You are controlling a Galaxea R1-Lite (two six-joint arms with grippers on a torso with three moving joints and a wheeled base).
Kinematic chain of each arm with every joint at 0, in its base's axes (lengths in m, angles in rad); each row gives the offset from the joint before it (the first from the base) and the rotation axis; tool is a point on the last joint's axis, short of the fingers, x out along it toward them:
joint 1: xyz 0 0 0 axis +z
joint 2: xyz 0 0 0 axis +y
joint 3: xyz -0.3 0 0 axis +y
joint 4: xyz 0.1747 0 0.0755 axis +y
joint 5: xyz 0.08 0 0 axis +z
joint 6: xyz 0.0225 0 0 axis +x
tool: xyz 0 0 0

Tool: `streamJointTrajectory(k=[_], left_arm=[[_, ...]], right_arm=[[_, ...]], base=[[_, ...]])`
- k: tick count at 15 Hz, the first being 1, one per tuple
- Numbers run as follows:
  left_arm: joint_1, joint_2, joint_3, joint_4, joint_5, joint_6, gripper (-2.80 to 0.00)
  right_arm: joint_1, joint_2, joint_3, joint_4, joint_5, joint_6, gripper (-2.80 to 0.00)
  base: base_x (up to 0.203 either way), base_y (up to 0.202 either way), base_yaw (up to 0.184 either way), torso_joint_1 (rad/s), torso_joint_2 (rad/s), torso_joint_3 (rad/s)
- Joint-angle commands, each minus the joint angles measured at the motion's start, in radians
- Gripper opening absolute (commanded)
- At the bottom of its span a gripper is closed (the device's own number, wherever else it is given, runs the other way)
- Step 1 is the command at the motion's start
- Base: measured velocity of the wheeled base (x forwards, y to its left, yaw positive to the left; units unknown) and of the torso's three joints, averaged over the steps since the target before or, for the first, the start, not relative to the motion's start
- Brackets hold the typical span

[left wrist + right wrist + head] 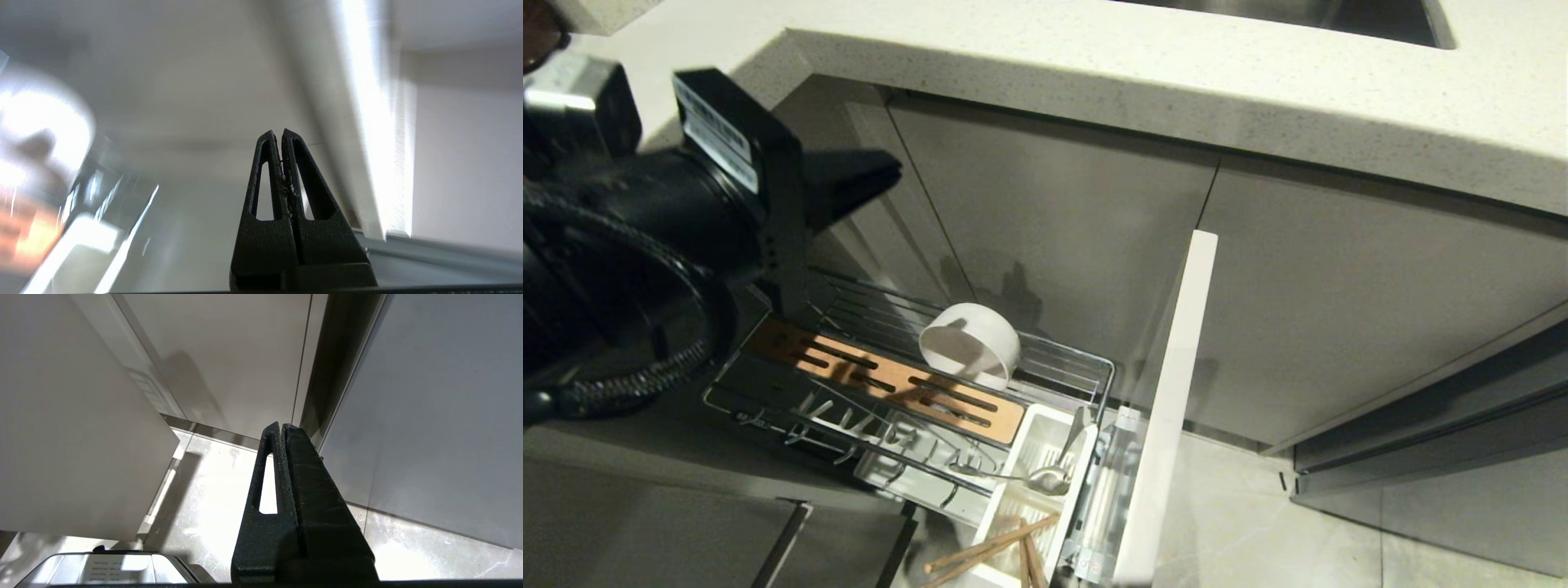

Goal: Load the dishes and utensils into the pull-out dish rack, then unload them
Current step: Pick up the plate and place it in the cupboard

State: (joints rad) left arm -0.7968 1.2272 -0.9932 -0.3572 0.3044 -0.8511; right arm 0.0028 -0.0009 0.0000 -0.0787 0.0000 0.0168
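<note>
The pull-out dish rack stands drawn out below the counter, fixed to its pale drawer front. A small off-white bowl rests on its side on the wires behind the wooden slotted strip. The silver spoon lies across the white caddy, and the wooden chopsticks stick out of the caddy's near end. The plate is out of view. My left gripper hangs shut and empty above the rack's far end. My right gripper is shut and empty, parked low over the floor.
A pale stone countertop overhangs the cabinet doors, with a steel sink at its back. Grey cabinet fronts and tiled floor lie to the right of the drawer front. The left arm's cable loops at the left edge.
</note>
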Motion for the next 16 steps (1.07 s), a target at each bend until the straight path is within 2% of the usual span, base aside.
streamJointTrajectory(k=[1, 3, 4, 6, 8, 10, 12, 14, 16], left_arm=[[-0.012, -0.015, -0.141, 0.0, 0.002, 0.241, -2.8], [-0.001, -0.02, -0.228, 0.022, 0.037, 0.437, -2.8], [0.038, -0.027, -0.263, 0.045, 0.1, 0.509, -2.8], [0.165, -0.044, -0.332, 0.138, 0.134, 0.589, -2.8], [0.31, -0.075, -0.383, 0.279, 0.139, 0.617, -2.8], [0.427, -0.096, -0.473, 0.489, 0.145, 0.626, -2.8], [0.503, -0.108, -0.51, 0.568, 0.201, 0.637, -2.8], [0.565, -0.122, -0.527, 0.653, 0.216, 0.659, -2.8], [0.644, -0.127, -0.593, 0.846, 0.211, 0.662, -2.8]], right_arm=[[0.0, 0.001, 0.026, -0.001, 0.0, 0.0, -2.8], [0.0, 0.001, 0.026, -0.001, 0.0, 0.0, -2.8], [0.0, 0.001, 0.028, -0.001, 0.0, 0.0, -2.8], [0.0, 0.001, 0.027, -0.001, 0.0, 0.0, -2.8], [0.0, 0.001, 0.026, -0.001, 0.0, 0.0, -2.8], [0.0, 0.001, 0.027, -0.001, 0.0, 0.0, -2.8], [0.0, 0.001, 0.026, -0.001, 0.0, 0.0, -2.8], [0.0, 0.001, 0.026, -0.001, 0.0, 0.0, -2.8], [0.0, 0.001, 0.026, -0.001, 0.0, 0.0, -2.8]], base=[[0.0, 0.0, 0.0, 0.0, 0.0, 0.0], [0.0, 0.0, 0.0, 0.0, 0.0, 0.0], [0.0, 0.0, 0.0, 0.0, 0.0, 0.0], [0.0, 0.0, 0.0, 0.0, 0.0, 0.0], [0.0, 0.0, 0.0, 0.0, 0.0, 0.0], [0.0, 0.0, 0.0, 0.0, 0.0, 0.0], [0.0, 0.0, 0.0, 0.0, 0.0, 0.0], [0.0, 0.0, 0.0, 0.0, 0.0, 0.0], [0.0, 0.0, 0.0, 0.0, 0.0, 0.0]])
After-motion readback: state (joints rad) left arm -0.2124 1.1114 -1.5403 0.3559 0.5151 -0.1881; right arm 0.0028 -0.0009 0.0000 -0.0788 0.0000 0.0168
